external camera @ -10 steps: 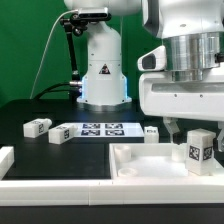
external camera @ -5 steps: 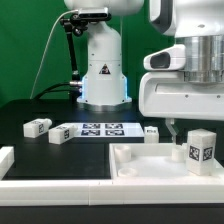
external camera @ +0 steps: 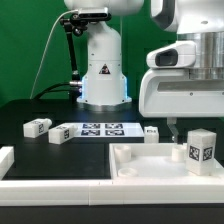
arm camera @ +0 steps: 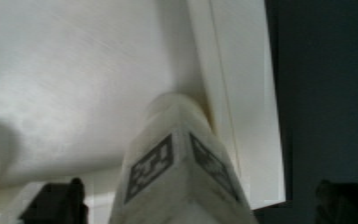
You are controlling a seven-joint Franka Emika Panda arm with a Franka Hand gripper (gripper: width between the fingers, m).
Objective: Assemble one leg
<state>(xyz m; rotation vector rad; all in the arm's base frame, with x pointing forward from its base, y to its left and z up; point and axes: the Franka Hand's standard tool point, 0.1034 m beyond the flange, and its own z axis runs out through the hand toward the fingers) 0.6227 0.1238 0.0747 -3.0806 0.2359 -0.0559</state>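
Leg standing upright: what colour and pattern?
White leg with a black-and-white square tag, clearest in exterior view.

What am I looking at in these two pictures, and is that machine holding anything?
It is a robot arm standing on a black table; its white wrist hangs at the exterior view's right. One picture comes from a camera off the arm, the other from a camera on the wrist, looking down between the two fingers of the gripper. Below the gripper a leg, a small white block with a black-and-white tag, stands upright on a large white tray-like piece. The fingers stand apart on either side without touching it, so nothing is held. More such blocks lie on the table beside the flat marker board.
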